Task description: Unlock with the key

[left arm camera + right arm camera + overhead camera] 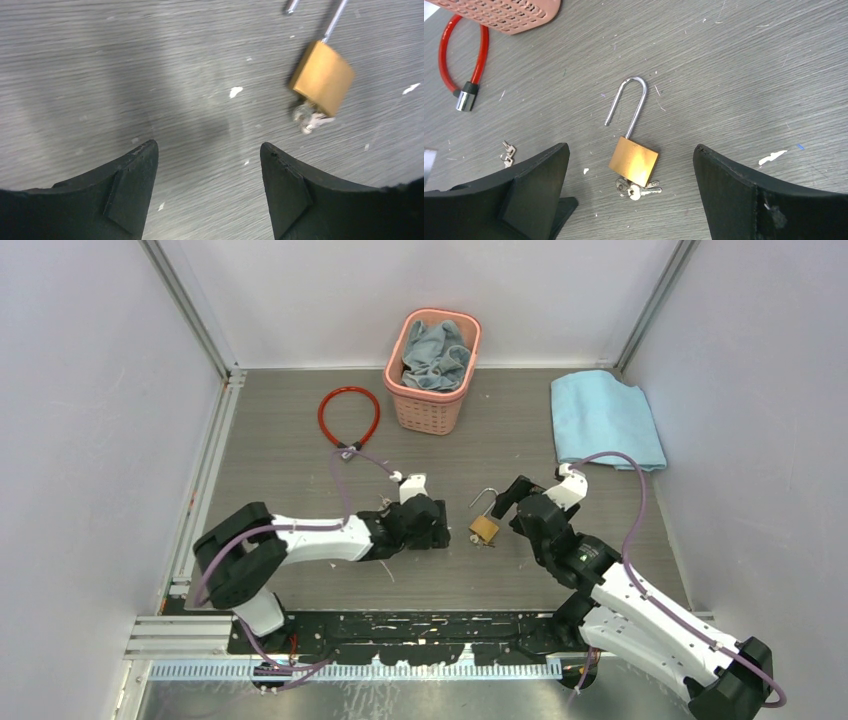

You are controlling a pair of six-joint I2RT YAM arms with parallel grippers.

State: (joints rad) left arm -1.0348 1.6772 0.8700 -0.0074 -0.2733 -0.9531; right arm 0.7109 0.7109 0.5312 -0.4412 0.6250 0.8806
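Note:
A brass padlock lies flat on the grey table between my two grippers. Its steel shackle is swung open, with one end out of the body. A small bunch of keys sits at the bottom edge of the lock body, one key seemingly in the keyhole. My left gripper is open and empty just left of the lock, low over the table. The lock and keys show at the upper right of its view, ahead of its gripper. My right gripper is open and empty just right of the lock, which lies below and ahead of its spread fingers.
A red cable lock lies at the back left, also in the right wrist view. A pink basket holding a grey cloth stands at the back centre. A blue towel lies at the back right. Another small key set lies left of the padlock.

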